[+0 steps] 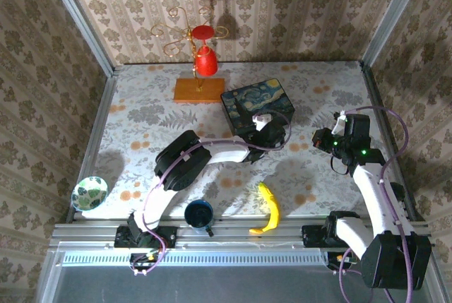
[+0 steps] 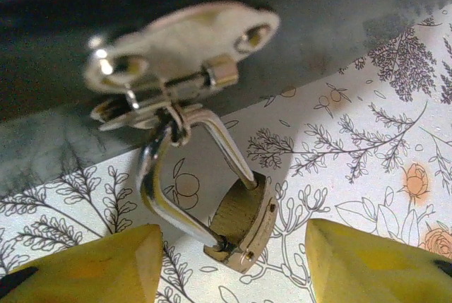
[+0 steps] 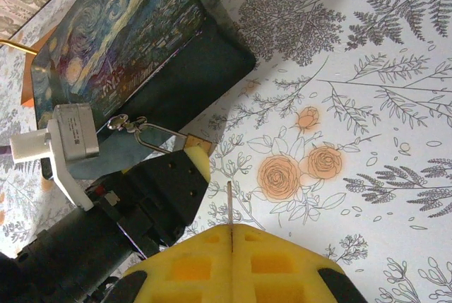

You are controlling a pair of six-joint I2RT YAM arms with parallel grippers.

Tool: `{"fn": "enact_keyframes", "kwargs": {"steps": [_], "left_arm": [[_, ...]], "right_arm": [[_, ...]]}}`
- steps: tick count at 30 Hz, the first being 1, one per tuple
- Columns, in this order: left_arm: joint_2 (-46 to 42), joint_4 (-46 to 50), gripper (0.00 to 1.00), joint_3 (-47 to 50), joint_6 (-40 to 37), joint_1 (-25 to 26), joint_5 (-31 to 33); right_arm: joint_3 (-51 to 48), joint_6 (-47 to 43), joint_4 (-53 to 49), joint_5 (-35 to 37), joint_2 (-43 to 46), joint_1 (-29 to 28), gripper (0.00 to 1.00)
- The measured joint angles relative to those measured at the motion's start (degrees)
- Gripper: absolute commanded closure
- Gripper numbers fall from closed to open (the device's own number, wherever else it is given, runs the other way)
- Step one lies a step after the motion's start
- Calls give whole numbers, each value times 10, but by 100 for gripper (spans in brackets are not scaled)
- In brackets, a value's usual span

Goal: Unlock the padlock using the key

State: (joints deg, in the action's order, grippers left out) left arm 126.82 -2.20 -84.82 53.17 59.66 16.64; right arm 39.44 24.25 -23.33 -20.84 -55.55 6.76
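Tiny padlock (image 2: 244, 222): rigid, light, slick brass, swings loose on box (image 3: 120, 34) hasp (image 2: 176, 63); grip body flats. Left gripper (image 2: 232, 248) apart, flanking it. Right gripper (image 3: 232, 236) pinched on thin blade, probably key (image 3: 229, 204).

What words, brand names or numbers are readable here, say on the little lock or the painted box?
No text can be read anywhere.
On the padlock the brass body is blurred; any stamp is illegible.
The key is seen edge-on, nothing legible.
The box carries a swirling night-sky picture, no words.
The banana, mug and bowl show no labels.
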Motion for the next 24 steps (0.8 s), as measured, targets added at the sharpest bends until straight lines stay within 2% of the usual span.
{"fn": "enact_keyframes", "kwargs": {"steps": [10, 11, 13, 15, 17, 20, 24], "left_arm": [[-1, 15, 37, -2, 5, -3, 13], [-2, 24, 35, -4, 7, -3, 19], [-2, 53, 21, -13, 9, -3, 38], [-2, 81, 14, -26, 8, -2, 56], [-2, 112, 12, -36, 5, -2, 71], [10, 172, 9, -79, 6, -1, 87], [61, 259, 9, -195, 15, 7, 113]], "right_arm": [[0, 0, 0, -5, 0, 0, 100], [0, 0, 0, -6, 0, 0, 100], [0, 0, 0, -6, 0, 0, 100], [0, 0, 0, -6, -1, 0, 100], [0, 0, 0, -6, -3, 0, 100], [0, 0, 0, -6, -8, 0, 100], [0, 0, 0, -6, -11, 0, 100]]}}
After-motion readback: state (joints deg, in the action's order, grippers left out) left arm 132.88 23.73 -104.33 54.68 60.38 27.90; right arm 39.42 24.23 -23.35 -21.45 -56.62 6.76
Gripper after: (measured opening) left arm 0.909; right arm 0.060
